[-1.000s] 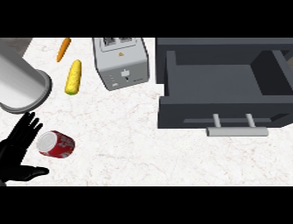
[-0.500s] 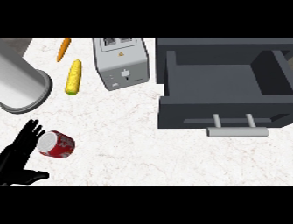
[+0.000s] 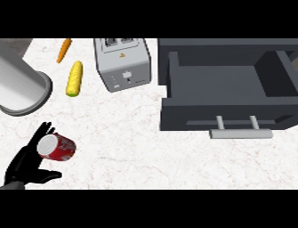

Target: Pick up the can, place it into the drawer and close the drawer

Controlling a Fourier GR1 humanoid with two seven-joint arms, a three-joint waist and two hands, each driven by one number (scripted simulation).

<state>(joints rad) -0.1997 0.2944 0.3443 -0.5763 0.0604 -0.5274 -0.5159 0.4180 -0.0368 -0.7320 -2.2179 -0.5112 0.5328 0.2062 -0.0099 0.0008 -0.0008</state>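
Can (image 3: pixel 58 148) is standing upright near the front left corner of the desk (image 3: pixel 144 151), its pale end facing up, and it is hardly shifting from where it stood a second ago. What is changing is the left robot hand (image 3: pixel 25 165): over the last second it has been sliding in from the desk's left edge, and its straight, spread fingers (image 3: pixel 42 131) are now standing right against the can's left side, seemingly touching it. The thumb (image 3: pixel 48 175) is sticking out toward the right, in front of the can and apart from it, so nothing is pinching or wrapping the can yet.

That puts the task at the very start of the pick. The robot hand is getting into place, but the fingers and thumb would need to be curling round the can before any lift.

Over at the desk's right side the drawer (image 3: pixel 233 89) is standing open, its handle (image 3: pixel 239 132) facing the front edge, well apart from the can. The toaster (image 3: pixel 123 64), the corn cob (image 3: pixel 75 79) and the carrot (image 3: pixel 64 50) are sitting toward the back edge, away from the likely path.
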